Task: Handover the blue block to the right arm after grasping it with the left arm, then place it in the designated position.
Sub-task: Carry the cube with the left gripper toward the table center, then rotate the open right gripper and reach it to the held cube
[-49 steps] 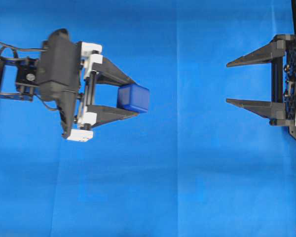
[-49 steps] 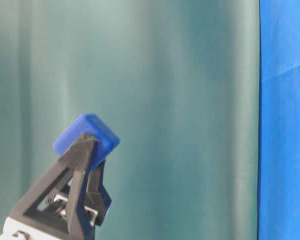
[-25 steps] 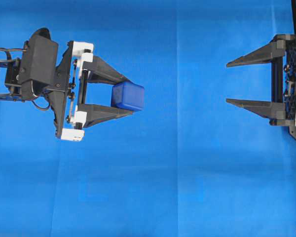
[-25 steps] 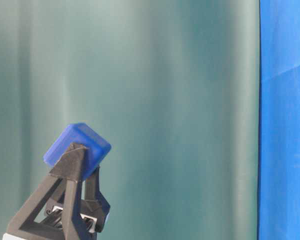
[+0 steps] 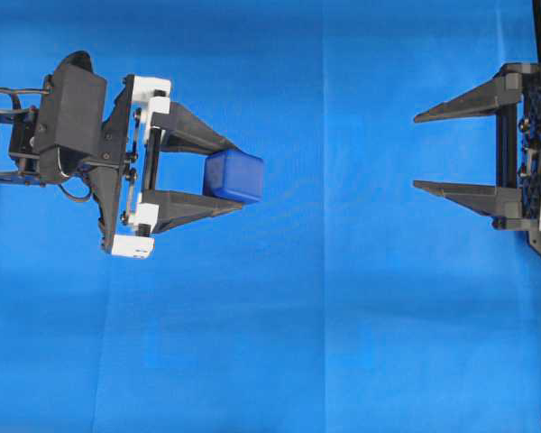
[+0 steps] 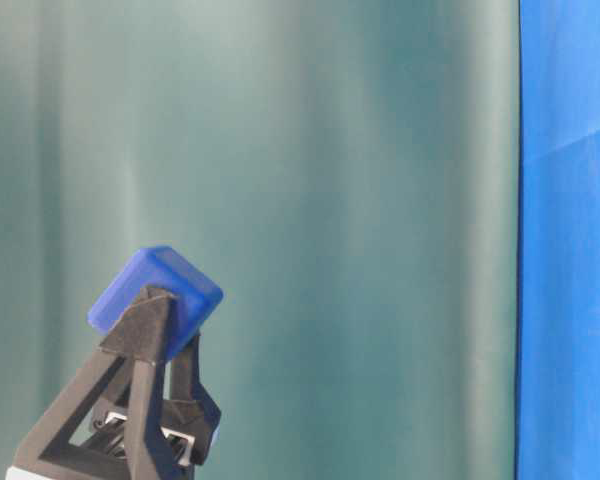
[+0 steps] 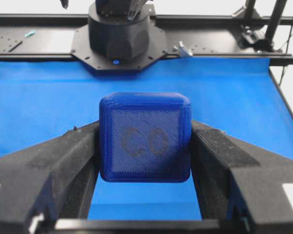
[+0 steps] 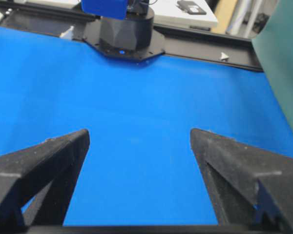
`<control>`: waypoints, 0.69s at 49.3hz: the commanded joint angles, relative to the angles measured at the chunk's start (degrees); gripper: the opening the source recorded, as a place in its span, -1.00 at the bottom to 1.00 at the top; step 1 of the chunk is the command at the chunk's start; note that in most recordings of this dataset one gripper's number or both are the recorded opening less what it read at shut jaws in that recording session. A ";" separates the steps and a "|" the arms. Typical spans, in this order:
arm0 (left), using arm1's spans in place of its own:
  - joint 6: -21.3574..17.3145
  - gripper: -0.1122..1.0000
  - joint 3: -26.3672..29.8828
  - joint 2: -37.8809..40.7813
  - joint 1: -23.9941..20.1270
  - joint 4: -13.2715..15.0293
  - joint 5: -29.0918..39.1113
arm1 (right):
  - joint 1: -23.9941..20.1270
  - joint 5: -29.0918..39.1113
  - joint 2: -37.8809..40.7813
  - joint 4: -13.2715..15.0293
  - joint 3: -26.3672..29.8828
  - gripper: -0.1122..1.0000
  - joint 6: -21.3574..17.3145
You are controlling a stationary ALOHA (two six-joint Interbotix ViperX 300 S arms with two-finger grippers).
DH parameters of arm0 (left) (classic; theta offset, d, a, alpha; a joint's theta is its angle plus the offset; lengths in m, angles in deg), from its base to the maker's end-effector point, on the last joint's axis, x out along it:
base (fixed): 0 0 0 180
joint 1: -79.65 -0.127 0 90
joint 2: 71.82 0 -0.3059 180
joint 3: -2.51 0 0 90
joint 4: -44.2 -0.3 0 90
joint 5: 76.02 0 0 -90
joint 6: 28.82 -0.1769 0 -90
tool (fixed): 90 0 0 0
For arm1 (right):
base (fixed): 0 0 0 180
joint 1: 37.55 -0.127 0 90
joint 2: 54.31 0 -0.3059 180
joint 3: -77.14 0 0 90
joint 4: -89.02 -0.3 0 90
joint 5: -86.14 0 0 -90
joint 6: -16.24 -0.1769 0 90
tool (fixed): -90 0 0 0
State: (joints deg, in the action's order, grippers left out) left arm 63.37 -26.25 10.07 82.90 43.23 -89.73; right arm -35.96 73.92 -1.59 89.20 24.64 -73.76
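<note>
Bright blue cloth underneath. At right, right gripper spread wide, holding nothing. At left, left gripper clamped on blue block, apparently lifted clear of cloth, well apart from right fingers.

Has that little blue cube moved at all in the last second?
Yes. The blue block, clamped in the left end effector, shifted left and slightly up in the overhead view, away from the motionless right end effector.
</note>
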 commanded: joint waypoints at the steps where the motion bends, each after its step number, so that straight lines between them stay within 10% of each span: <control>1: 0.09 0.07 0.62 -0.88 -0.09 0.00 -0.53 | 0.09 -0.53 0.26 0.09 1.67 0.95 0.09; 10: 0.09 0.07 0.62 -0.88 -0.09 0.00 -0.53 | 0.00 -0.26 0.26 1.76 2.37 0.94 1.32; 34: 0.35 0.07 0.62 -0.88 -0.09 0.18 -0.62 | -0.35 2.20 -0.09 17.75 5.36 0.92 15.47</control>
State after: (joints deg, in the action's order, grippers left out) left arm 63.64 -26.25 10.16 82.90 43.32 -89.73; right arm -36.14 75.94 -1.86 105.11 28.33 -59.79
